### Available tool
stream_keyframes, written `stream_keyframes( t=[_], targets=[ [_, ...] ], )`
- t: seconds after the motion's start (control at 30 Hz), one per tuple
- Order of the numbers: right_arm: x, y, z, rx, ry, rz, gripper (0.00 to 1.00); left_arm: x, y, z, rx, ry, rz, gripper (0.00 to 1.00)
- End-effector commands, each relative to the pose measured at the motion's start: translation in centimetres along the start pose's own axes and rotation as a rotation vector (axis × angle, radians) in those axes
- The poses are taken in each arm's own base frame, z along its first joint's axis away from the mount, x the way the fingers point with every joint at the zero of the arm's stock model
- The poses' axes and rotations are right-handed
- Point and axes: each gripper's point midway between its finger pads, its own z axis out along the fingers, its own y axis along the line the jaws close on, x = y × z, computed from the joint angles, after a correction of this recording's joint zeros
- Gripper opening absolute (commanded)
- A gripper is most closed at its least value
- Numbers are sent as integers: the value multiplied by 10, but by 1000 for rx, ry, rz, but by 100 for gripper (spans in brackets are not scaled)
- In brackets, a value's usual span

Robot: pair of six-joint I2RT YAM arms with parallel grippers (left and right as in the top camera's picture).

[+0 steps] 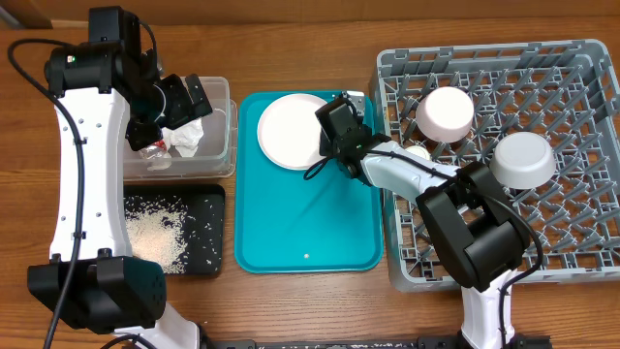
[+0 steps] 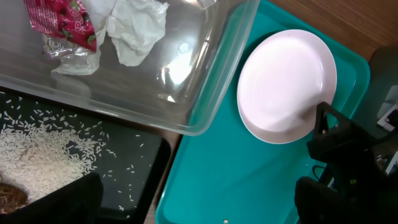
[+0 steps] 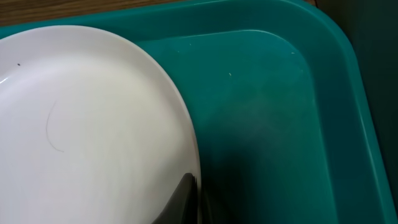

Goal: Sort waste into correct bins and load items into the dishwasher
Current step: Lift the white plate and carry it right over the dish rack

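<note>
1. While the right jaws are clenched on the right rim of the white plate [image 1: 289, 131], the left jaws stand fully released and grasp nothing.
2. From the right wrist, one dark finger [image 3: 181, 198] lies against the edge of the plate at the bottom of the view; the second finger I cannot see there.
3. The plate lies in the far part of the teal tray [image 1: 300, 223], and its rim reaches close to the far wall of this tray.
4. The left jaws hover above the clear tub [image 1: 226, 145]. Their two dark fingers [image 2: 68, 199] show in the lower corners of the left wrist view, wide apart.
5. Inside the tub lie the crumpled white napkin [image 2: 137, 28] and the shiny red wrapper [image 2: 62, 18], one just beside the other, at the side of the tub away from the teal tray.
6. The black tray [image 1: 208, 199] sits just beside the tub, on its near side. It holds the white rice grains [image 1: 155, 237], most in one heap and some scattered, and a brown food bit [image 2: 9, 196] shows at the edge of the heap.
7. The grey dish rack [image 1: 572, 208] stands on the worktop [image 1: 291, 310] just to the right of the teal tray. Two white bowls [image 1: 446, 113] sit among its pegs, and a smaller white piece [image 1: 418, 152] is partly hidden by the right arm.
</note>
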Motion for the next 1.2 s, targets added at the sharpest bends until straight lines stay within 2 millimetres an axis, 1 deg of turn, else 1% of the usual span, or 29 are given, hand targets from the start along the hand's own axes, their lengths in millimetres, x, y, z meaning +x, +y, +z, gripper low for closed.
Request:
stream_keyframes(
  t=[0.0, 0.07, 0.1, 0.13, 0.2, 0.27, 0.33, 0.37, 0.4, 0.47, 0.5, 0.63, 0.7, 0.77, 0.83, 0.93, 1.07, 1.17],
  targets=[
    [-13, -2, -11, 13, -19, -138, 4, -3, -5, -5, 18, -15, -9, 100],
    [-44, 1, -40, 21, -88, -177, 4, -3, -5, -5, 18, -15, -9, 100],
    [-64, 2, -62, 24, -139, -192, 4, -3, -5, -5, 18, -15, -9, 100],
    [-81, 4, -84, 16, -179, -209, 4, -3, -5, -5, 18, -15, -9, 100],
    [-107, 5, -129, -8, -242, -238, 4, -3, -5, -5, 18, -14, -9, 100],
    [-123, -3, -178, -17, -286, -272, 4, -3, -5, -5, 18, -15, -9, 100],
    [-127, -16, -219, -1, -307, -335, 4, -3, -5, -5, 18, -15, -9, 100],
    [-127, -28, -238, 25, -312, -367, 4, -3, -5, -5, 18, -15, -9, 100],
    [-125, -44, -258, 73, -312, -410, 4, -3, -5, -5, 18, -15, -9, 100],
    [-123, -81, -290, 199, -307, -470, 4, -3, -5, -5, 18, -15, -9, 100],
    [-122, -105, -307, 290, -307, -479, 4, -3, -5, -5, 18, -15, -9, 100],
    [-120, -193, -363, 626, -299, -412, 4, -3, -5, -5, 18, -15, -9, 100],
    [-111, -221, -377, 713, -240, -438, 4, -3, -5, -5, 18, -15, -9, 100],
    [-99, -243, -384, 762, -155, -483, 4, -3, -5, -5, 18, -15, -9, 100],
    [-91, -259, -387, 798, -99, -484, 4, -3, -5, -5, 18, -15, -9, 100],
    [-84, -273, -383, 815, -36, -468, 4, -3, -5, -5, 18, -15, -9, 100],
    [-71, -279, -363, 765, 93, -519, 4, -3, -5, -5, 18, -15, -9, 100],
    [-56, -285, -350, 767, 236, -601, 4, -3, -5, -5, 18, -15, -9, 100]
  ],
)
